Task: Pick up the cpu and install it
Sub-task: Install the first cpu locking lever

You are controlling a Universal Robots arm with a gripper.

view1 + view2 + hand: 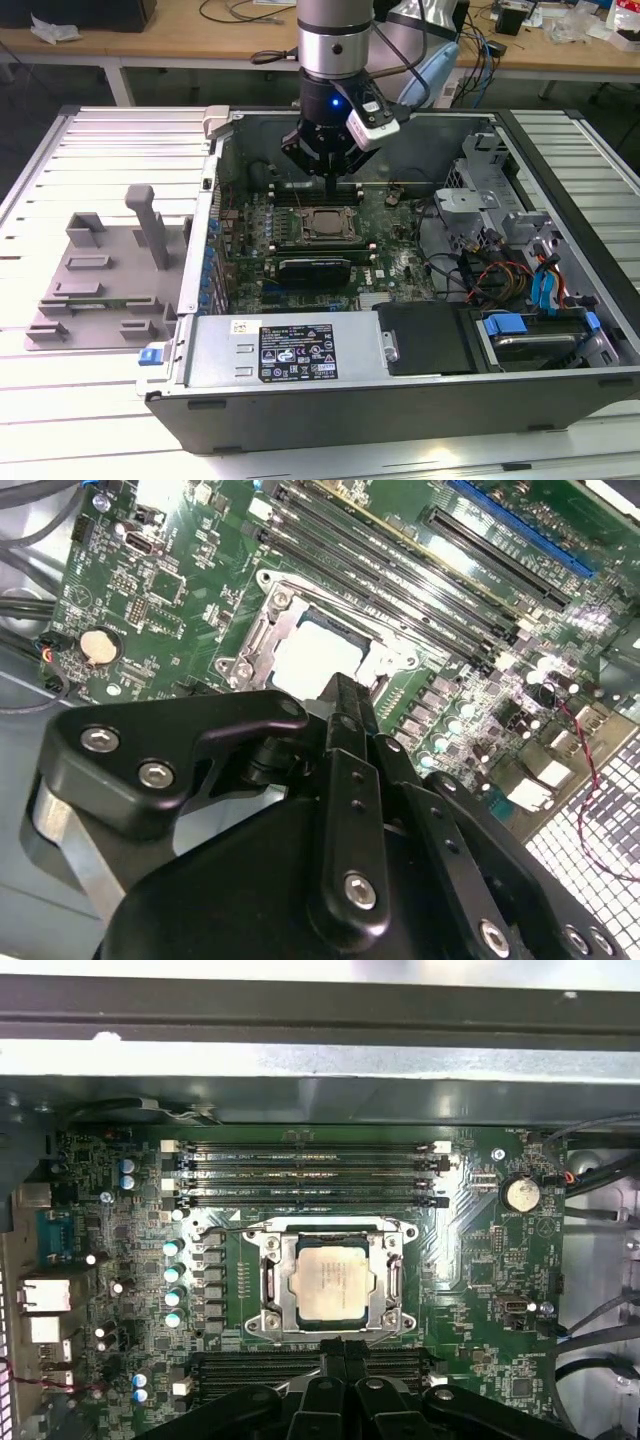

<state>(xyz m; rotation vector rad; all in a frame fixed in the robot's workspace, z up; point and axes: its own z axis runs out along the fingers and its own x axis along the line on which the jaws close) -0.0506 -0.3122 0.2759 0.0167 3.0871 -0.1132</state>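
The cpu (322,222) lies flat in the motherboard socket inside the open computer case, its silver top facing up. In the first wrist view the cpu (333,1277) sits squarely within the metal socket frame (266,1290). The second wrist view has the cpu (312,652) just beyond my fingertips. My gripper (332,183) hangs a short way above the socket's far edge, apart from the chip. Its fingers (335,1355) are pressed together with nothing between them. The exterior view shows the near part of the socket.
A grey plastic fixture tray (100,290) lies on the table at the exterior view's left, outside the case wall (200,250). Memory slots (310,1172) run beside the socket. A drive cage (480,170) and cables (500,275) crowd the exterior view's right.
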